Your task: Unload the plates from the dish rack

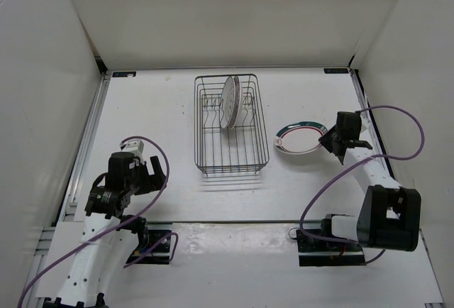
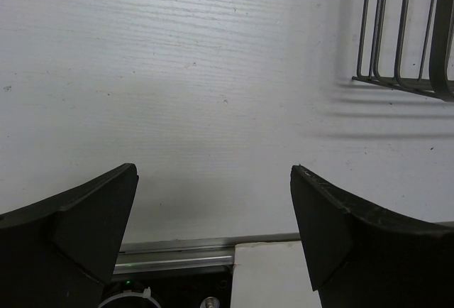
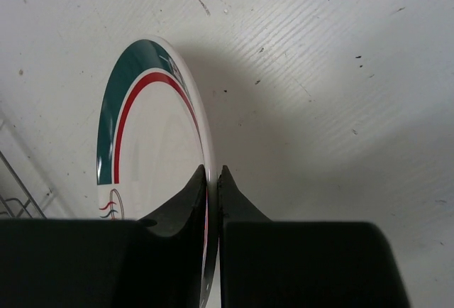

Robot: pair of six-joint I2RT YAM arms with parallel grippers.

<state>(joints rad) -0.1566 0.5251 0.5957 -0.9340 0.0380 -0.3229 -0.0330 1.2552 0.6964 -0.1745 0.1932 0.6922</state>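
Top external: the dish rack [image 1: 231,125] sits centre-far on the table [image 1: 156,109]. White plates [image 1: 230,102], apparently two, stand upright inside. A ringed plate [image 1: 298,138] is right of the rack.

Left wrist: left gripper [image 2: 213,169] jaws wide apart above bare table.

Right wrist: right gripper [image 3: 214,173] jaws clamped on the ringed plate's rim.

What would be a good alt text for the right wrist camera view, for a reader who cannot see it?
The right gripper pinches the rim of a white plate with teal and red rings, seen at a slant. Behind lies the white table; a few wires of the dish rack show at the lower left.
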